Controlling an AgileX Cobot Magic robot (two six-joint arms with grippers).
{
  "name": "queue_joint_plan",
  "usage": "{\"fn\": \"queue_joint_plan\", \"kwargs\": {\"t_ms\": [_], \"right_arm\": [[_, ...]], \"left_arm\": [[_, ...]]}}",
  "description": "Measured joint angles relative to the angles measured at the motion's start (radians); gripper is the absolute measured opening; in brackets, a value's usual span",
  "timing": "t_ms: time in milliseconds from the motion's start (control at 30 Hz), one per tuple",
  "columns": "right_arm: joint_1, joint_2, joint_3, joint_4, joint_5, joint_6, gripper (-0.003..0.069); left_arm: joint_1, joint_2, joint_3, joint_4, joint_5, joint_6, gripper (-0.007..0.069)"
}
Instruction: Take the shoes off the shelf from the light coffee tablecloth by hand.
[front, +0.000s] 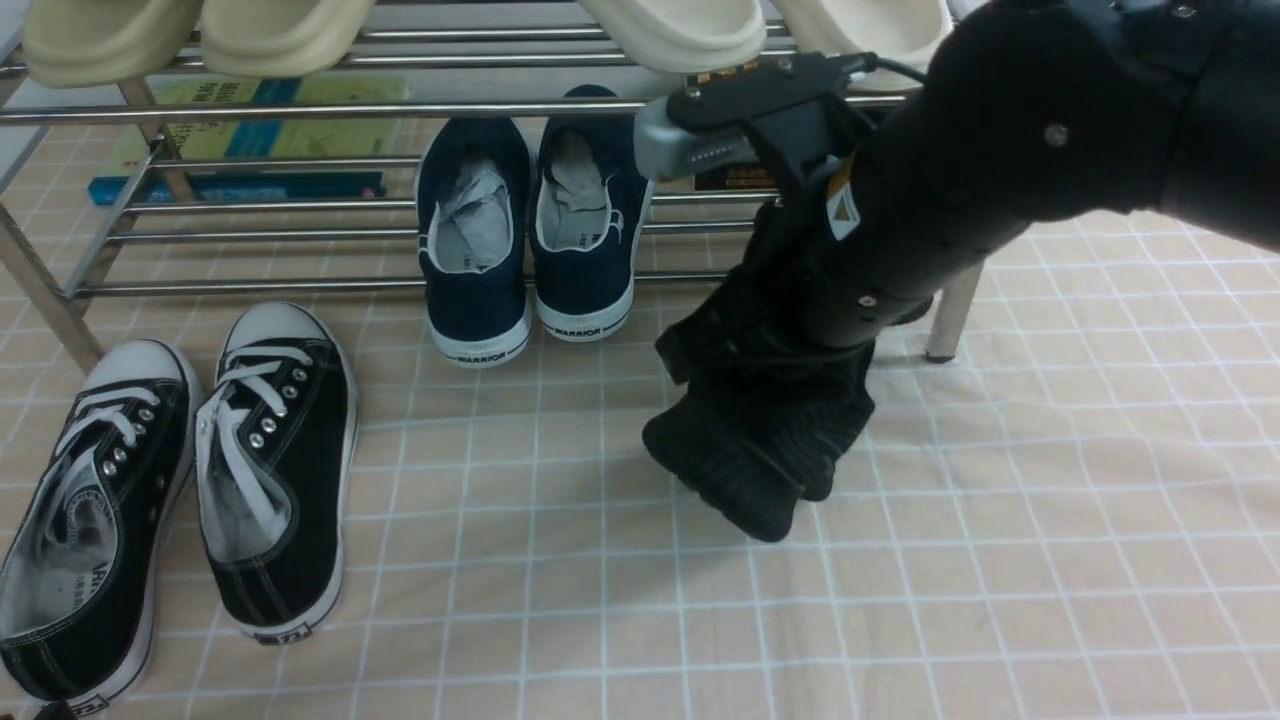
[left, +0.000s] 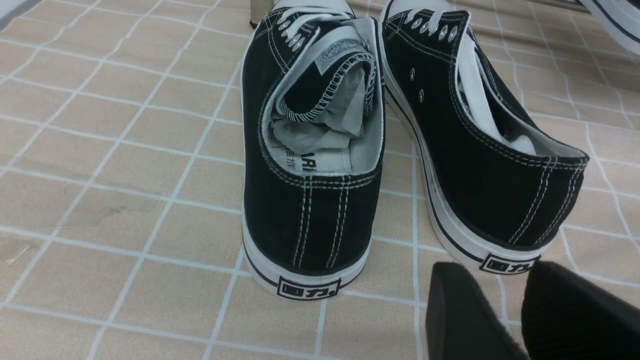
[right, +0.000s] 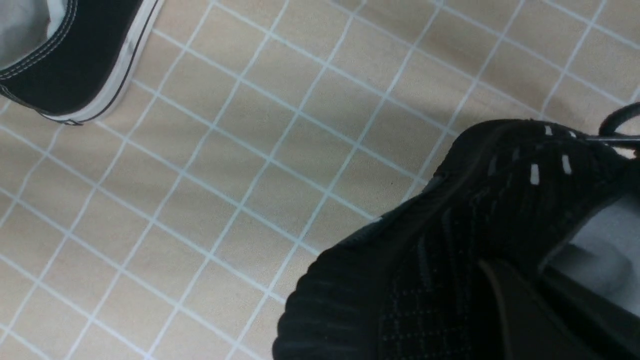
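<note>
The black knit shoes (front: 760, 440) hang from my right arm in front of the chrome shelf (front: 300, 110), toes tilted down just over the light coffee tablecloth (front: 1000, 550). I cannot tell whether the toe touches the cloth. In the right wrist view my right gripper (right: 530, 285) is shut on the collar of a knit shoe (right: 425, 250), with pale grey stuffing beside it. My left gripper (left: 492, 275) is open and empty, low over the cloth just behind the heels of the black canvas sneakers (left: 310, 150).
Navy WARRIOR shoes (front: 530, 230) stand on the shelf's lower tier. Cream slippers (front: 190, 35) lie on the upper tier. The black canvas sneakers (front: 180, 470) lie on the cloth at the left. Books (front: 240, 140) lie behind the shelf. A shelf leg (front: 950, 310) stands beside my right arm.
</note>
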Motion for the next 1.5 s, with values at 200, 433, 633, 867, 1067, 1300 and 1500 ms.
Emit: {"fn": "queue_joint_plan", "kwargs": {"t_ms": [200, 433, 633, 867, 1067, 1300, 1500], "right_arm": [[-0.002, 0.002, -0.07, -0.047, 0.038, -0.022, 0.0013], [-0.002, 0.003, -0.144, -0.06, 0.065, -0.07, 0.0015], [-0.002, 0.084, -0.146, -0.067, 0.113, -0.077, 0.0016], [0.001, 0.161, -0.148, -0.061, 0.102, -0.079, 0.002], [-0.001, 0.162, -0.18, -0.081, 0.137, -0.081, 0.0021], [-0.002, 0.163, -0.262, -0.062, 0.205, -0.14, 0.0024], [-0.002, 0.239, -0.264, -0.06, 0.19, -0.241, 0.0024]], "left_arm": [[0.0, 0.0, 0.0, 0.0, 0.0, 0.0, 0.0234], [0.0, 0.0, 0.0, 0.0, 0.0, 0.0, 0.0235], [0.0, 0.0, 0.0, 0.0, 0.0, 0.0, 0.0239], [0.0, 0.0, 0.0, 0.0, 0.0, 0.0, 0.0239], [0.0, 0.0, 0.0, 0.0, 0.0, 0.0, 0.0239], [0.0, 0.0, 0.0, 0.0, 0.0, -0.001, 0.0239], [0.0, 0.0, 0.0, 0.0, 0.0, -0.001, 0.0239]]}}
